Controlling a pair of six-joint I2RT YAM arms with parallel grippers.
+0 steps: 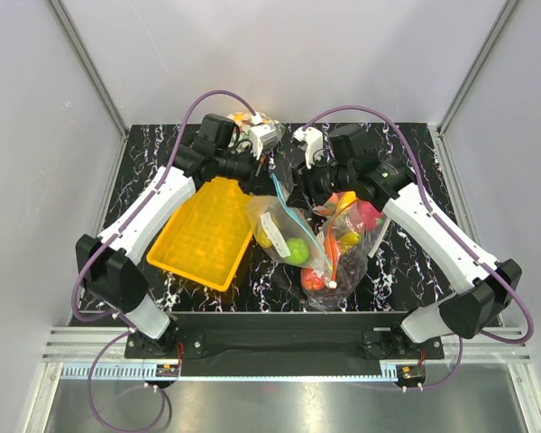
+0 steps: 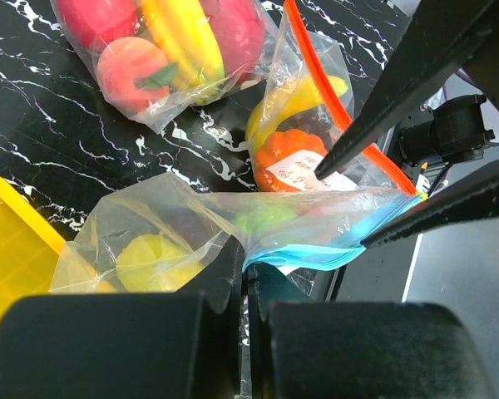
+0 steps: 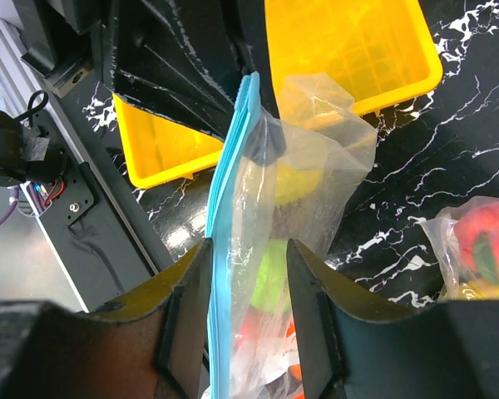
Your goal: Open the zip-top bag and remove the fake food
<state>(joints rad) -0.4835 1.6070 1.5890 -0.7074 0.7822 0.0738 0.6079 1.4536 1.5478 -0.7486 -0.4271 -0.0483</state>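
The zip-top bag [image 1: 284, 225] is a small clear bag with a blue-teal zip strip [image 3: 226, 208], held up between both grippers over the table's middle. A bright green ball [image 1: 296, 250] and a yellow-green piece [image 1: 269, 233] show inside it. A red shape [image 3: 254, 332] shows below the ball. My left gripper [image 2: 249, 270] is shut on the bag's edge by the zip strip [image 2: 316, 249]. My right gripper [image 3: 248, 283] is open, with its fingers [image 3: 187, 291] on either side of the bag's mouth, the strip close to its left finger.
A yellow tray [image 1: 207, 230] lies left of the bag. A larger clear bag with an orange zip [image 1: 343, 248] holds red and orange fruit and grapes on the right. Another bag of red and yellow fruit [image 2: 166, 50] lies beyond it.
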